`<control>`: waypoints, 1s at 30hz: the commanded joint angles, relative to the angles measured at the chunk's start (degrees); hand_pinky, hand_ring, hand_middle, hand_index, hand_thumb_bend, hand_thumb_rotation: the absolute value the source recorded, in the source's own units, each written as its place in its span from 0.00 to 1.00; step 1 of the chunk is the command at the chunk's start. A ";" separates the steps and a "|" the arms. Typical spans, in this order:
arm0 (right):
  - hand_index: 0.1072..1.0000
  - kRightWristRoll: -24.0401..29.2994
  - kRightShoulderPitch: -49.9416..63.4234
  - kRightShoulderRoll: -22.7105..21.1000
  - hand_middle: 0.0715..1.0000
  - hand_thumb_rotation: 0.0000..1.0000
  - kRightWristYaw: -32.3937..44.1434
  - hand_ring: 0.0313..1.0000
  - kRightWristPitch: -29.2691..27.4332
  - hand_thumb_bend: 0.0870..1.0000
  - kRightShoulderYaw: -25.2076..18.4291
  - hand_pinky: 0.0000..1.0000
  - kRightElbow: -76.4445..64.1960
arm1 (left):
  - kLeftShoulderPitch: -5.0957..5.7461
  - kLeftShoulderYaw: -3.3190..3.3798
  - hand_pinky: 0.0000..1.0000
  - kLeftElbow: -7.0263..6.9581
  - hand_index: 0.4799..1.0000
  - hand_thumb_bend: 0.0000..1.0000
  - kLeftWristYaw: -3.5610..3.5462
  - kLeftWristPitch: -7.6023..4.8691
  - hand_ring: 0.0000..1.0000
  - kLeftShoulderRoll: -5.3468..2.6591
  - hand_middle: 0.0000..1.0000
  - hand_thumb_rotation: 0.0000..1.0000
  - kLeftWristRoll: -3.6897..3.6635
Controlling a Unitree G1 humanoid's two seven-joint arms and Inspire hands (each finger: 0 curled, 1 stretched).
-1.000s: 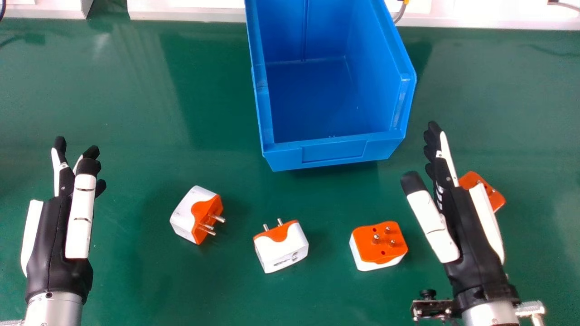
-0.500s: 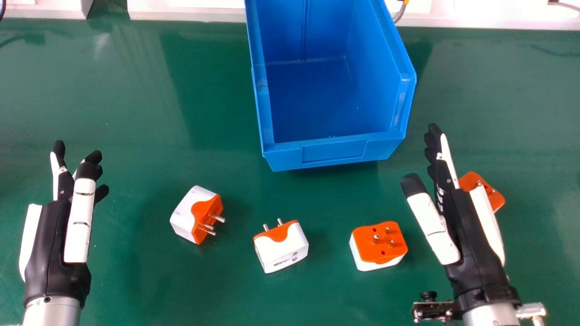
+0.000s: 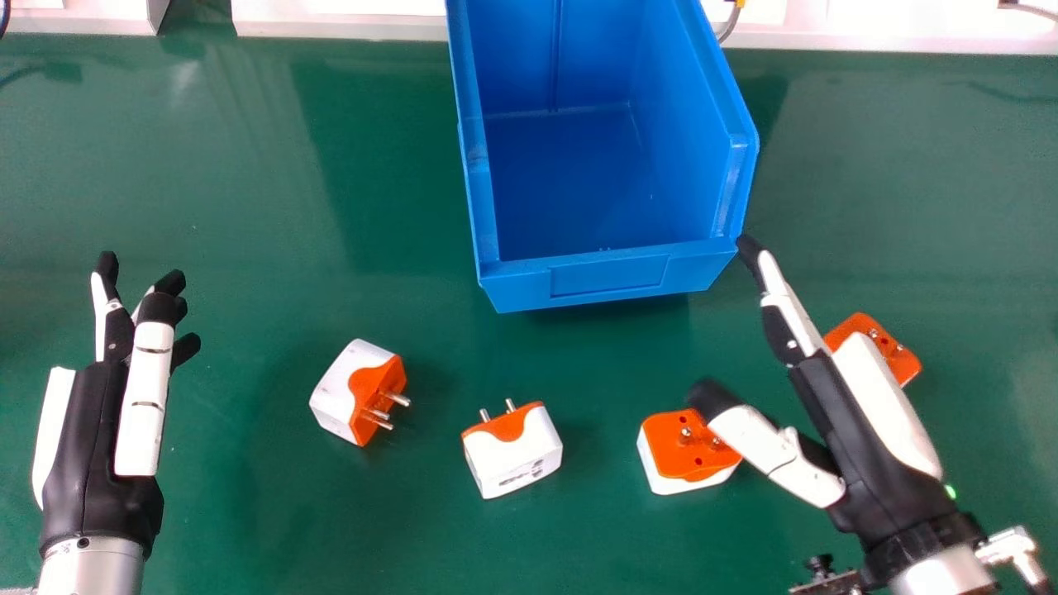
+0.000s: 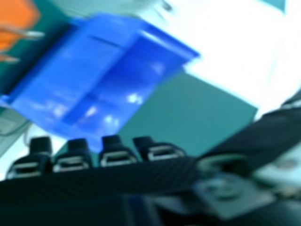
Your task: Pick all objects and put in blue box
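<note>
The black and white right hand (image 3: 868, 454) had swung inward over the last half second, its fingers now angled toward the near right corner of the deep blue plastic box (image 3: 612, 277) and its thumb (image 3: 764, 440) partly covering the squat white plug adapter with an orange pin face (image 3: 671, 450), where before it had stood clear of it. That suggested this adapter was the likely first pick, though nothing had been gathered: the right hand was released, its fingers extended and holding nothing. The left hand (image 3: 87, 446), at the left of the head view, was likewise loose and unladen. The four adapters all lay on the green tabletop (image 3: 248, 207), outside the box: the one by the thumb, a white and orange block in the middle (image 3: 517, 454), another tipped over farther left (image 3: 347, 392), and an orange-faced one (image 3: 894, 354) partly behind the right hand. The head view gave this whole layout; the right hand view offered instead a blurred, tilted look at the blue box, with a small patch of an orange face (image 4: 16, 16) with metal pins in the corner, though which adapter it belonged to could not be told, and spread out the dark fingertips (image 4: 77, 144) that overlapped from above.
</note>
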 commanded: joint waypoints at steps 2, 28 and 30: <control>1.00 -5.31 -0.74 -3.20 1.00 1.00 -1.81 0.97 -0.51 0.59 0.67 0.88 -0.82 | -0.07 0.84 0.89 -0.69 0.89 0.47 0.26 -0.78 0.94 0.45 0.94 1.00 -0.29; 0.92 -19.49 -12.49 -11.09 0.95 1.00 -3.59 0.91 4.77 0.51 8.57 0.81 8.16 | -0.31 1.30 0.90 -1.10 0.89 0.48 0.07 -0.11 0.94 0.90 0.93 1.00 -0.19; 0.92 -19.92 -14.16 -11.73 0.95 1.00 -3.47 0.92 4.85 0.50 9.56 0.81 10.11 | -0.50 1.32 0.89 -0.80 0.89 0.48 -0.04 -0.44 0.93 0.89 0.93 1.00 -0.24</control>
